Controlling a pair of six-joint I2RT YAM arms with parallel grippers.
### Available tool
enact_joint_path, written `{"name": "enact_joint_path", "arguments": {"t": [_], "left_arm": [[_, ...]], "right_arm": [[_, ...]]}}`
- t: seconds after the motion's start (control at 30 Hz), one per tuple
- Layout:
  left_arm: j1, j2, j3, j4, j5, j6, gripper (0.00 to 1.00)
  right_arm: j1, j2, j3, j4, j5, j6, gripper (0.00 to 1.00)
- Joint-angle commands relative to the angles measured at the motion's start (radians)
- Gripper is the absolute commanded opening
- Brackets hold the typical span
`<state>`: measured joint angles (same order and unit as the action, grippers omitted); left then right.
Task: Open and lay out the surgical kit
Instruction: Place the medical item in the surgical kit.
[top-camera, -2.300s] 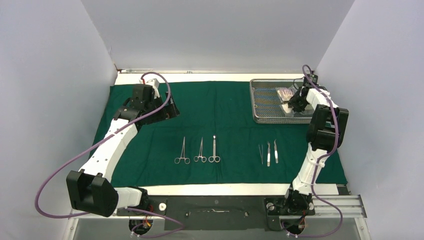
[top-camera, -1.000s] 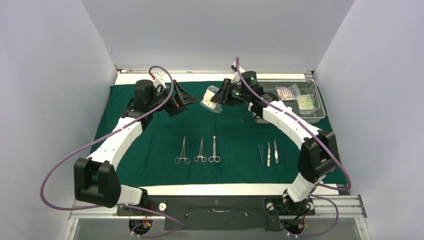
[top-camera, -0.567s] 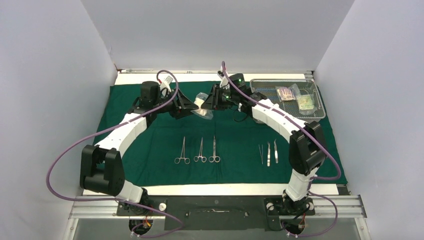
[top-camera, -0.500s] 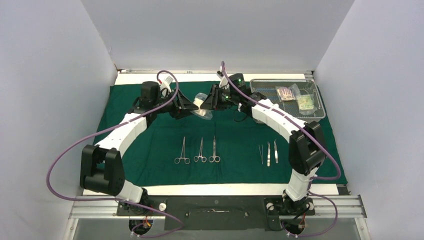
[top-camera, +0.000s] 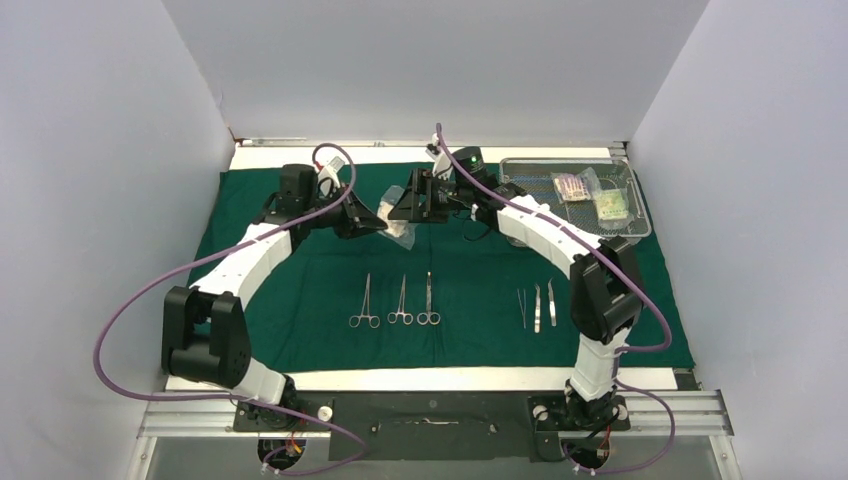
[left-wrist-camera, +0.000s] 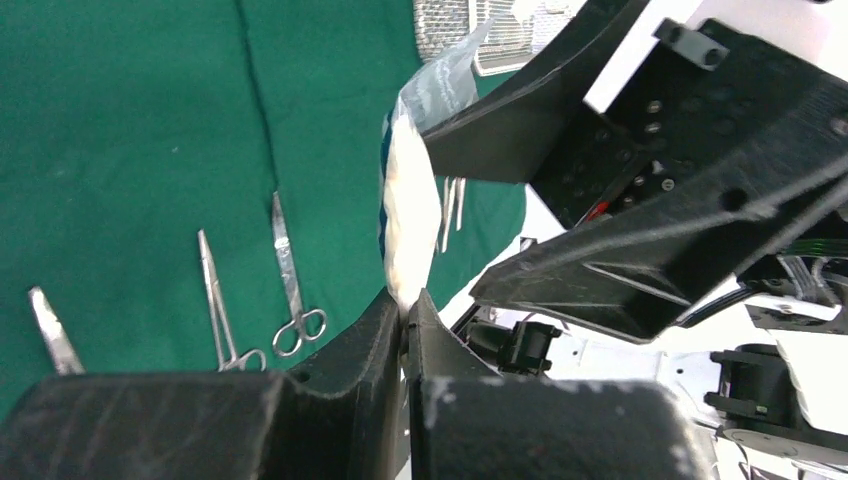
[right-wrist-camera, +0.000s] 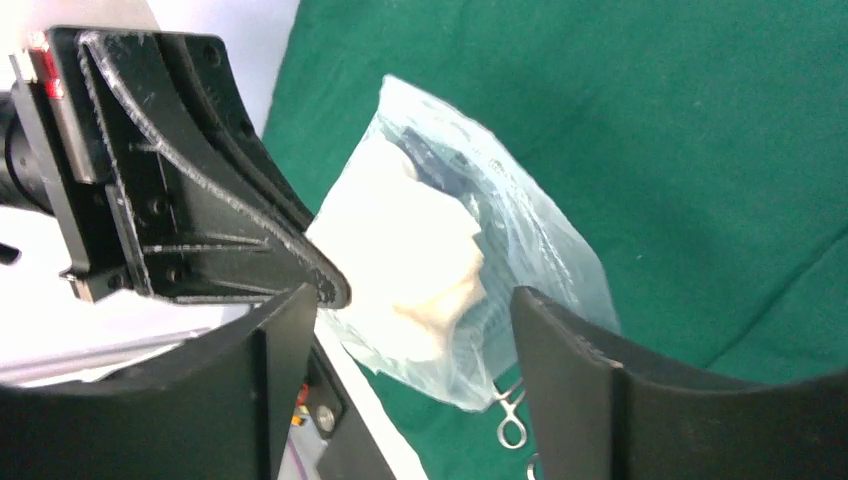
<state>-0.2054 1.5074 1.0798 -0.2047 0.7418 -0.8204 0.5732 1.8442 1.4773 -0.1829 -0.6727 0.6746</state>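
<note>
The dark green cloth (top-camera: 300, 290) lies spread on the table. A clear gauze packet (top-camera: 401, 233) hangs above it at mid-back. My left gripper (top-camera: 386, 220) is shut on the packet's edge; in the left wrist view the jaws (left-wrist-camera: 405, 305) pinch the packet (left-wrist-camera: 410, 225). My right gripper (top-camera: 404, 206) stands open around the same packet (right-wrist-camera: 440, 265), its fingers (right-wrist-camera: 285, 340) apart on either side and off the plastic. The wire-mesh tray (top-camera: 520, 178) at the back right holds two more packets (top-camera: 572, 186). Three forceps (top-camera: 401, 303) and three tweezers (top-camera: 537, 308) lie in a row.
Both arms reach inward and meet above the cloth's back middle. White table edges border the cloth at front and back. Grey walls close in on the left, right and back. The left finger (right-wrist-camera: 250, 230) fills the right wrist view's left side.
The right gripper brought the packet from the tray to the left gripper. The left gripper shut on it, and the right gripper's jaws opened.
</note>
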Motion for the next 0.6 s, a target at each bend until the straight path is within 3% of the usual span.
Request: {"name": "enact_joint_path", "arguments": {"t": [0.0, 0.3, 0.57], "left_arm": [[0.044, -0.064, 0.030, -0.156, -0.040, 0.146, 0.00], [0.110, -0.148, 0.022, -0.562, -0.473, 0.420, 0.00], [0.200, -0.172, -0.036, -0.619, -0.531, 0.458, 0.00]], "right_arm": [[0.006, -0.025, 0.038, 0.020, 0.025, -0.021, 0.78], [-0.084, -0.072, 0.036, -0.029, 0.126, -0.012, 0.84], [-0.155, -0.051, 0.044, -0.085, 0.114, -0.012, 0.82]]}}
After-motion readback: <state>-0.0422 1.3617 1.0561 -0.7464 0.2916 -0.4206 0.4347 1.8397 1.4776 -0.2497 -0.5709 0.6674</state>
